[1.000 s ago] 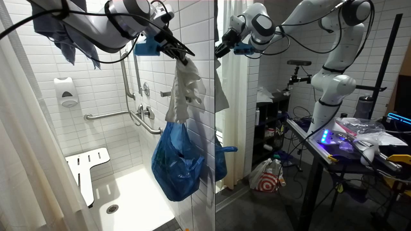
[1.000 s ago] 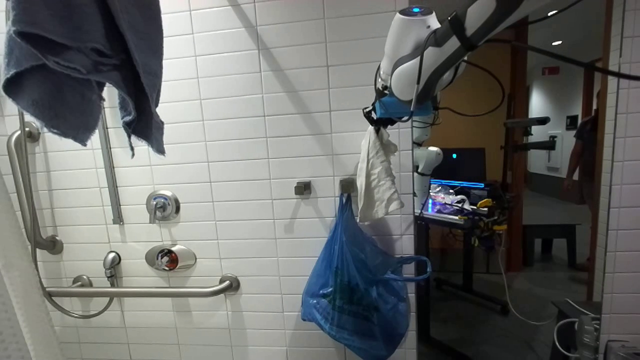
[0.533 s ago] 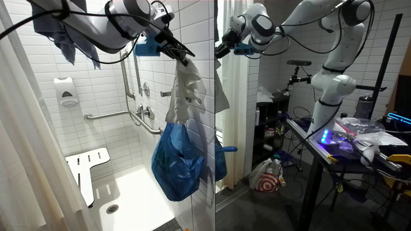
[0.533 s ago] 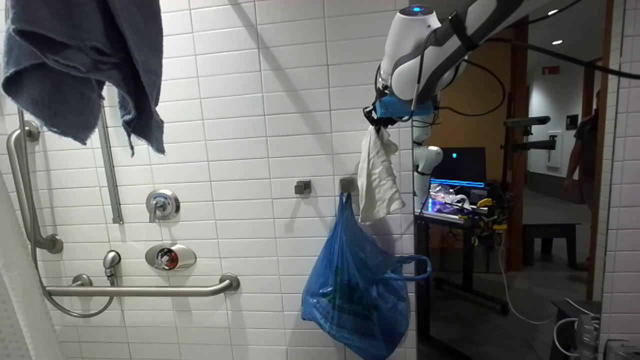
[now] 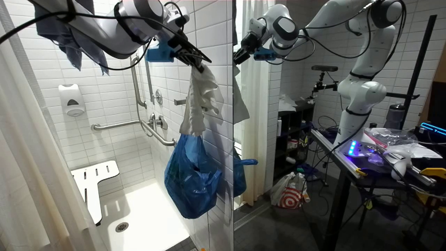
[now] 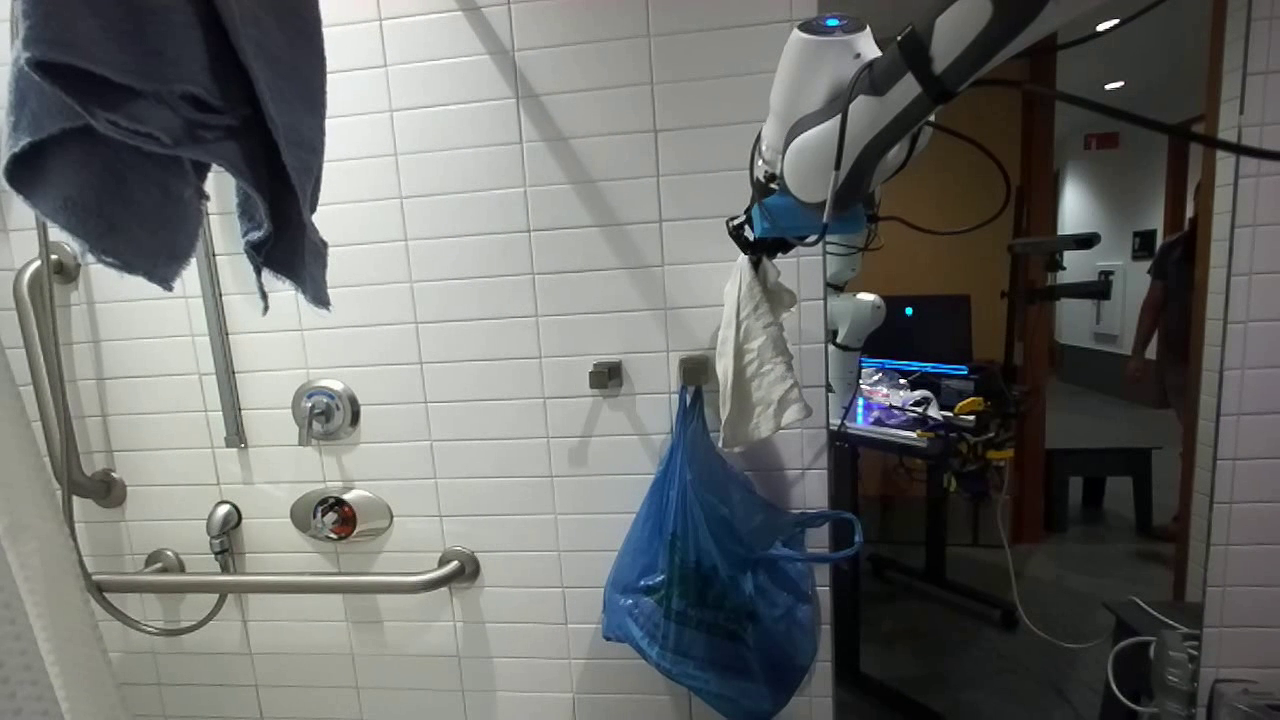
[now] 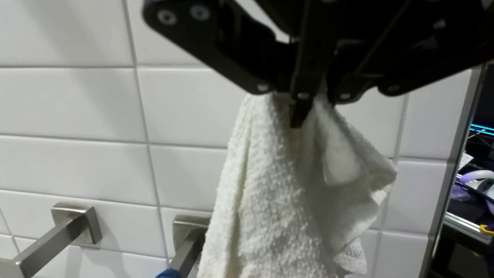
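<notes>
At the far left of an exterior view you had a dark towel (image 6: 170, 130) hanging, with a steel bar (image 6: 300, 583) and a valve (image 6: 325, 411) on the tiled wall (image 6: 450, 260) beyond it. Next along came a hook (image 6: 605, 376), then a second hook (image 6: 693, 370) with a handle of the blue bag (image 6: 715, 600) looped over it. The bag hung bulging below, its other handle sticking out towards the mirror (image 6: 960, 650).

Just past the second hook your white cloth (image 6: 762, 365) hung in loose folds, gathered at its top into your tool (image 5: 201, 68). The tool was clamped on the cloth with hardly any gap: only pinched fabric lay between its fingers (image 7: 299, 116). The cloth's lower edge overlapped the upper part of the bag in both exterior views, though you could not tell whether they touched. In the wrist view it also hid part of the second hook.

Your arm (image 6: 830, 110) reached in from the upper right, and the mirror beside it reflected a cluttered bench (image 6: 890, 437).
</notes>
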### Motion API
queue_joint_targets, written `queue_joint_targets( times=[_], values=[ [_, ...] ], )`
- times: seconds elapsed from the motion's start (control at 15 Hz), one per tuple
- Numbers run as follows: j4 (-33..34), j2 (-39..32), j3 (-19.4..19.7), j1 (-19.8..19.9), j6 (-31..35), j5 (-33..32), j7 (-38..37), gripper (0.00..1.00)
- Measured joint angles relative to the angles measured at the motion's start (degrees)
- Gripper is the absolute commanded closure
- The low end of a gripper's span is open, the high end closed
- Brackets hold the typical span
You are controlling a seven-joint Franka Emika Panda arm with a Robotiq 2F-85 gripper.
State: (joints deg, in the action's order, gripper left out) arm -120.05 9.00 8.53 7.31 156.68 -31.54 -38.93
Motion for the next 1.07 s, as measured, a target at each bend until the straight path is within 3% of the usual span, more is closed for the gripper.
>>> queue_joint_targets(
  times=[1.07],
  values=[
    [-1.4,-2.2,-0.8,-1.0,-2.4,0.0,0.0,0.99]
  ],
)
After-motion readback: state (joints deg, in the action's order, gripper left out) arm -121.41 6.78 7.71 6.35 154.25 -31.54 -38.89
